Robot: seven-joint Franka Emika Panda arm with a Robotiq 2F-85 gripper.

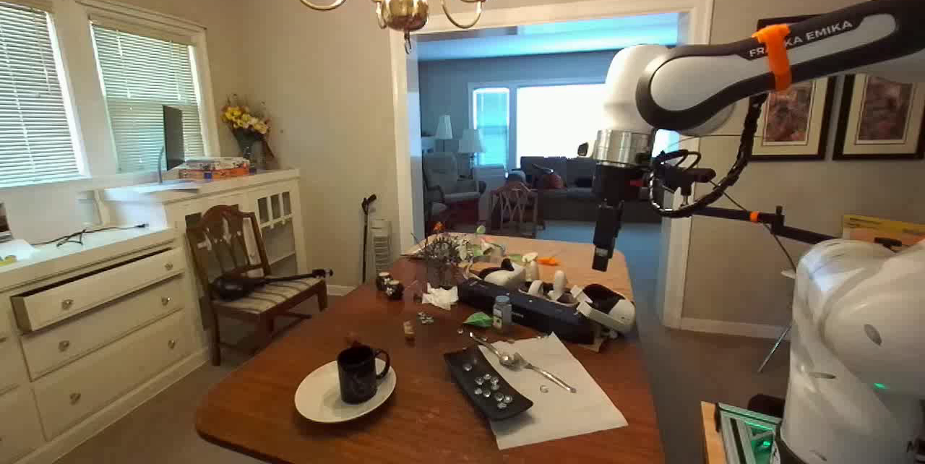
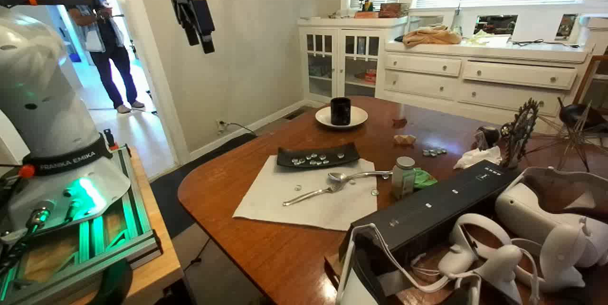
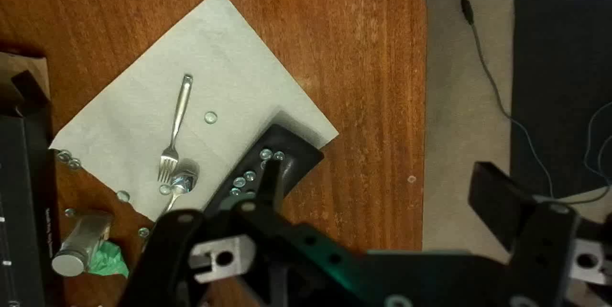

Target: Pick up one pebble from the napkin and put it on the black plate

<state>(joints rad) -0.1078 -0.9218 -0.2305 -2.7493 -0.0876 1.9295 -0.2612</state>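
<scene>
The pale napkin [image 3: 229,68] lies on the wooden table, showing in all views. A clear glass pebble [image 3: 210,117] rests on its open middle; another pebble [image 3: 165,189] sits beside the spoon, and a further pebble [image 3: 123,196] lies at the napkin's edge. The long black plate [image 2: 351,153] overlaps the napkin's border and bears several pebbles [image 2: 311,157]. My gripper [image 1: 601,261] hangs high above the table, pointing down, in both exterior views. In the wrist view its fingers are wide apart with nothing between them; one finger [image 3: 270,182] hides part of the black plate.
A fork [image 3: 180,111] and a spoon [image 3: 183,182] lie on the napkin. Nearby stand a glass jar [image 2: 403,176], a long black box [image 2: 427,205] and white headset gear [image 2: 475,248]. A round white plate [image 1: 318,402] carries a black mug [image 1: 358,377].
</scene>
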